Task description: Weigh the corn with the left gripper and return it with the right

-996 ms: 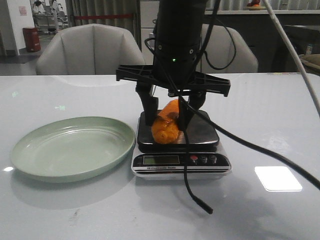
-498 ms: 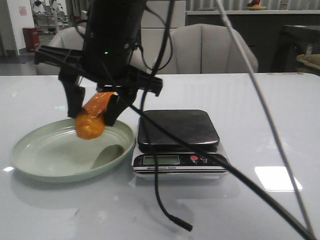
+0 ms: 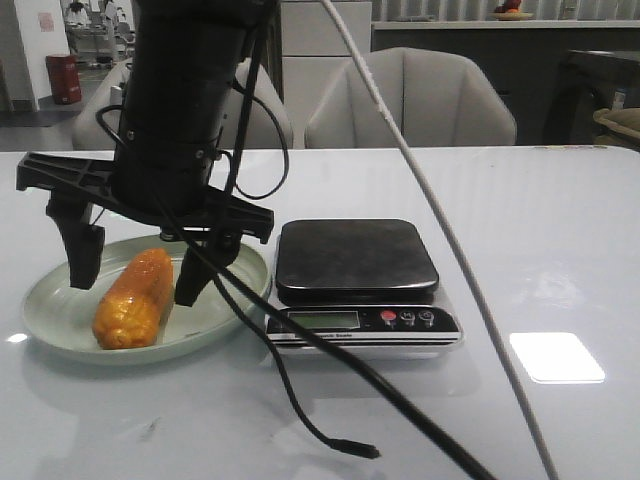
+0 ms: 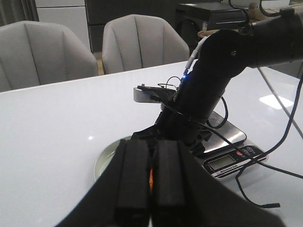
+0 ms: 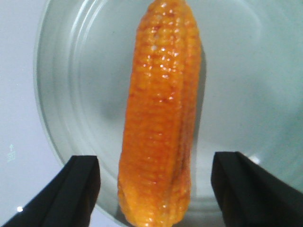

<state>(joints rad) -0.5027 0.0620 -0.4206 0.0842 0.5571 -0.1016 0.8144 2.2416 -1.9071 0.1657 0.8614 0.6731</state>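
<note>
Lying on its side in the plate [image 3: 240,290], the corn [image 3: 134,297] sits between the right gripper [image 3: 138,272]'s spread fingers [image 3: 84,256], which stand apart on either side of it and, as far as the right wrist view shows, do not touch it. It looks light and stiff, a rounded cob with bumpy kernel rows that should give the pads some purchase, though its glossy surface may be a little slick and its round form could roll. A hold across the middle, fingers closing on the long flanks, seems safest; the tapered ends would slip out. The left gripper [image 4: 150,179] has its fingers pressed together, holding nothing. The scale [image 3: 358,280], just beside the plate on the desk [image 3: 540,230], is bare.
</note>
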